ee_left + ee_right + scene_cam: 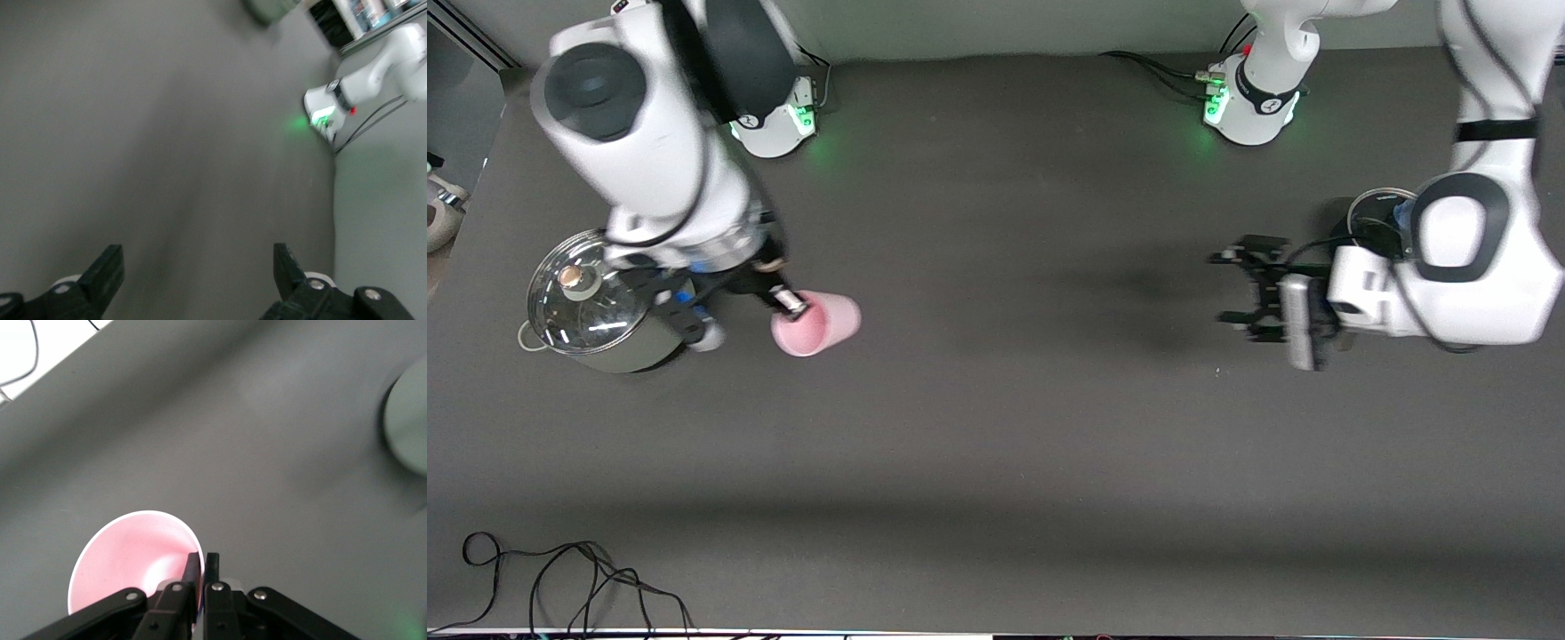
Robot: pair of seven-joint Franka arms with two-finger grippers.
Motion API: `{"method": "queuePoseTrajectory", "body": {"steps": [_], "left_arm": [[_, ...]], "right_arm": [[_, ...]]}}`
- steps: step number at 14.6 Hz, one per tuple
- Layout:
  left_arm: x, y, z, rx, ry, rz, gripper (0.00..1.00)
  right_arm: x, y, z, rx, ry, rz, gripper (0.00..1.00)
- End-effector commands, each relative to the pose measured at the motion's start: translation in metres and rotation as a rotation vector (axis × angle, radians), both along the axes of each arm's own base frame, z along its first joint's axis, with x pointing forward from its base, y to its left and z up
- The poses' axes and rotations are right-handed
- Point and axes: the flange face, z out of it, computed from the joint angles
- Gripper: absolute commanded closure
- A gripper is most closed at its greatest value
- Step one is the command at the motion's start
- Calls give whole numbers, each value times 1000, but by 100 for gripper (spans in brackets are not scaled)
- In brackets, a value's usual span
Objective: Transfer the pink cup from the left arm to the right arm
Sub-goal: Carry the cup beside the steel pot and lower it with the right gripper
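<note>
The pink cup (818, 324) hangs tilted in the air beside the pot, toward the right arm's end of the table. My right gripper (790, 305) is shut on its rim, one finger inside the cup and one outside. In the right wrist view the cup's open mouth (127, 560) faces the camera, with the fingertips (202, 561) pinched on the wall. My left gripper (1232, 286) is open and empty, held above bare table toward the left arm's end. Its two fingers (110, 267) stand wide apart in the left wrist view, with only grey table between them.
A steel pot with a glass lid (591, 302) stands at the right arm's end of the table, close beside the right gripper; its edge (408, 427) shows in the right wrist view. Black cables (560, 578) lie at the table's near edge.
</note>
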Motion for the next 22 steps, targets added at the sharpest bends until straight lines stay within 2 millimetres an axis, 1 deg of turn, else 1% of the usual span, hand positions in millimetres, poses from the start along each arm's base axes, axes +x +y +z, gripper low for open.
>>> {"method": "queuePoseTrajectory", "body": {"steps": [1, 2, 3, 4, 5, 6, 8, 9, 10, 11, 12, 13, 15, 16, 17, 19, 20, 21, 22], "left_arm": [[11, 34, 21, 252, 78, 24, 0], [14, 46, 28, 355, 79, 34, 0], [18, 58, 39, 430, 67, 55, 0], [19, 70, 50, 482, 69, 84, 0], [22, 77, 62, 553, 73, 125, 0], [26, 79, 75, 619, 65, 159, 0], [20, 87, 91, 683, 139, 230, 0], [19, 94, 99, 710, 176, 295, 0], [18, 105, 103, 736, 206, 364, 0], [18, 109, 107, 775, 231, 429, 0], [13, 109, 118, 836, 246, 495, 0], [8, 106, 125, 884, 262, 530, 0], [7, 106, 142, 906, 226, 609, 0], [6, 106, 148, 912, 215, 670, 0], [6, 102, 150, 918, 208, 720, 0], [2, 75, 150, 936, 181, 764, 0], [-1, 67, 152, 953, 161, 775, 0], [-7, 63, 153, 950, 148, 778, 0], [-14, 63, 154, 944, 135, 785, 0]], "right_arm": [[-6, -57, -9, -12, 56, 153, 100], [-4, -74, -17, -19, 79, 198, 100], [-1, -93, -28, -26, 102, 228, 100], [1, -113, -43, -33, 124, 234, 100], [2, -128, -55, -33, 127, 238, 100], [1, -138, -73, -34, 143, 247, 100], [0, -153, -110, -34, 145, 263, 100], [-1, -160, -127, -35, 134, 272, 100], [-3, -162, -142, -36, 121, 275, 100], [-4, -167, -158, -36, 101, 275, 100], [-7, -169, -177, -40, 89, 283, 100], [-9, -171, -196, -46, 65, 290, 100], [-16, -182, -230, -58, 11, 310, 100], [-18, -192, -246, -69, -3, 312, 100], [-21, -202, -260, -78, -14, 306, 100], [-29, -218, -292, -100, -47, 307, 100], [-32, -222, -304, -113, -68, 317, 100], [-34, -225, -312, -120, -75, 319, 100], [-34, -225, -317, -124, -76, 318, 100]]}}
